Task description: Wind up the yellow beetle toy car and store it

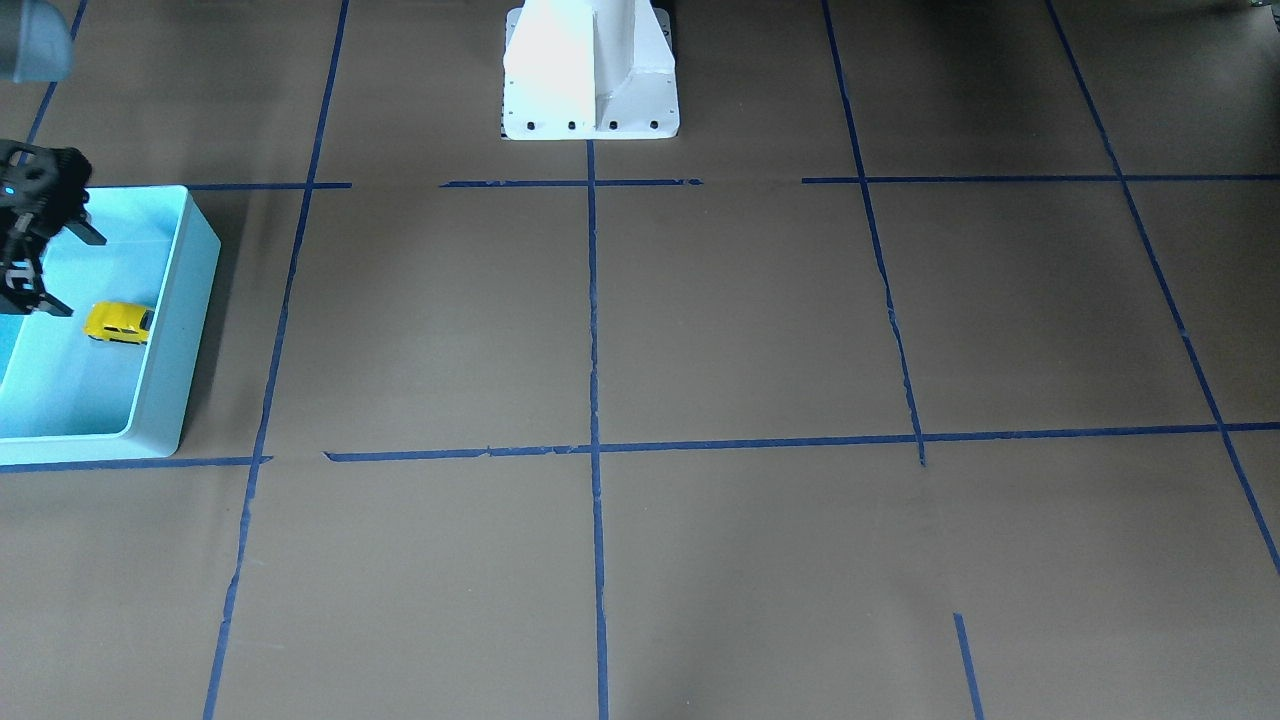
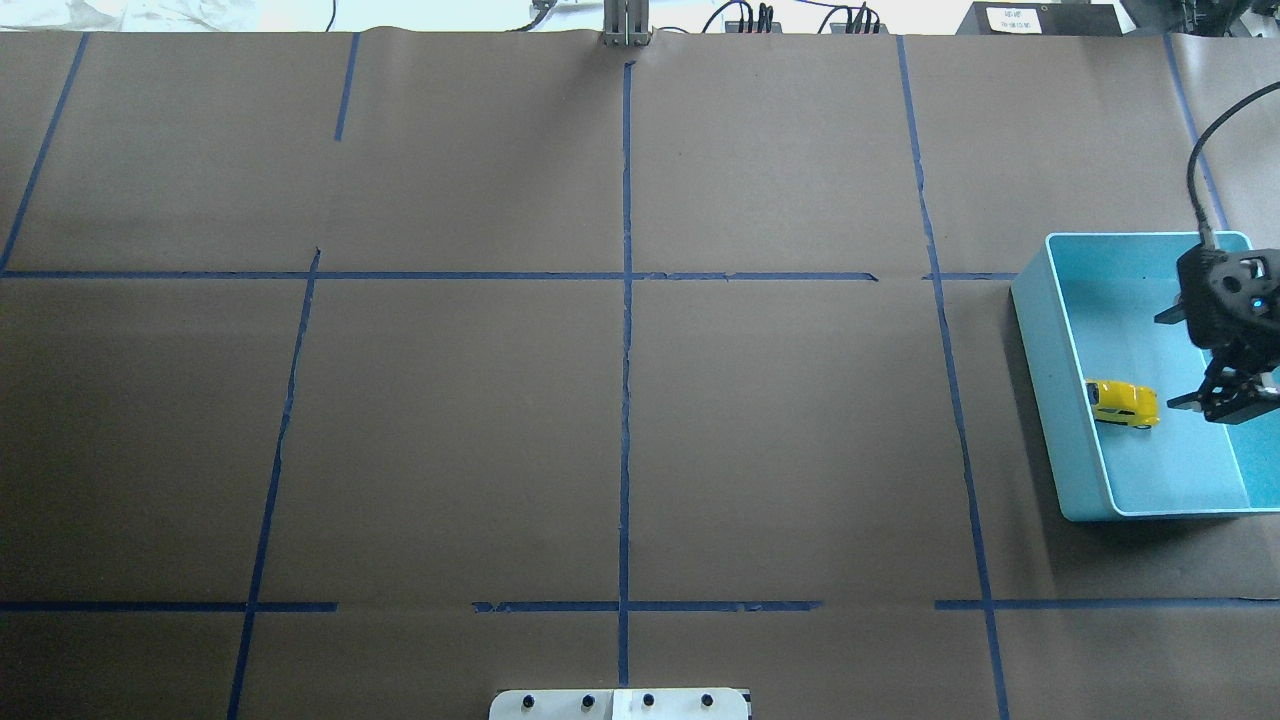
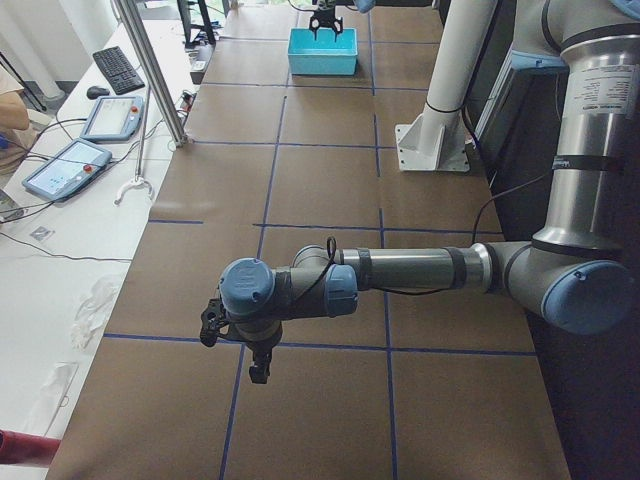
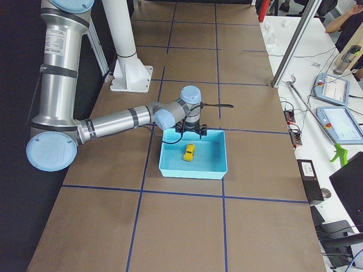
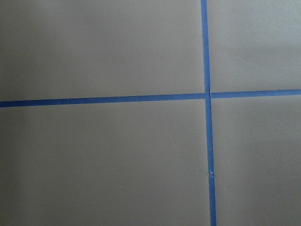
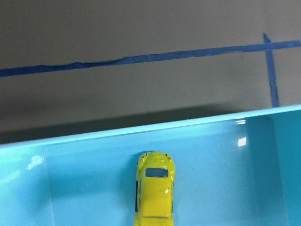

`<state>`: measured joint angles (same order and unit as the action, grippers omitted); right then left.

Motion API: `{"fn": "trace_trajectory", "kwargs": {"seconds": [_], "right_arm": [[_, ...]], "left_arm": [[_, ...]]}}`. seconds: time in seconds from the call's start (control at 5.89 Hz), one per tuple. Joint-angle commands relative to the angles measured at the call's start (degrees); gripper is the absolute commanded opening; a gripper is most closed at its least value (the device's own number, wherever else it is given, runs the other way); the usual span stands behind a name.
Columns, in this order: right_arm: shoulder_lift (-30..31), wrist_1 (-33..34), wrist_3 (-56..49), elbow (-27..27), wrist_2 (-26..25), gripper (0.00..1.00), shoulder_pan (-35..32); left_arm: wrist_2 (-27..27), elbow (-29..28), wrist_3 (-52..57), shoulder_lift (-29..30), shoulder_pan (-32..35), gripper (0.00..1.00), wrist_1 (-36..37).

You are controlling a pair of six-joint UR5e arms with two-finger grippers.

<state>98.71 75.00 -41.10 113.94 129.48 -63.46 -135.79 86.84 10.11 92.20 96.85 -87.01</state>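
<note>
The yellow beetle toy car (image 2: 1122, 403) lies on the floor of the light blue bin (image 2: 1058, 400), close to the bin wall that faces the table's middle. It also shows in the front view (image 1: 118, 322), the right side view (image 4: 189, 152) and the right wrist view (image 6: 155, 188). My right gripper (image 2: 1178, 360) hangs over the bin, open and empty, just beside the car and apart from it. My left gripper (image 3: 232, 355) shows only in the left side view, over bare table, and it is open.
The bin (image 1: 165, 380) stands in the right part of the table. Brown paper with blue tape lines (image 2: 625, 400) covers the table. The white arm pedestal (image 1: 590, 70) stands at the near middle edge. The left wrist view shows only paper and tape (image 5: 207, 94).
</note>
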Motion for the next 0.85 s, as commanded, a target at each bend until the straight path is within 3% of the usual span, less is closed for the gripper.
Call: {"fn": "trace_trajectory", "kwargs": {"seconds": [0.0, 0.17, 0.68], "right_arm": [[-3.1, 15.6, 0.7, 4.8, 4.6, 1.00, -13.8], [-6.3, 20.8, 7.7, 4.3, 4.6, 1.00, -19.5], [-6.3, 20.8, 43.2, -3.1, 4.4, 1.00, -23.3]], "left_arm": [[0.0, 0.0, 0.0, 0.0, 0.0, 1.00, 0.0], [0.0, 0.0, 0.0, 0.0, 0.0, 1.00, 0.0], [0.0, 0.0, 0.0, 0.0, 0.0, 1.00, 0.0]]}}
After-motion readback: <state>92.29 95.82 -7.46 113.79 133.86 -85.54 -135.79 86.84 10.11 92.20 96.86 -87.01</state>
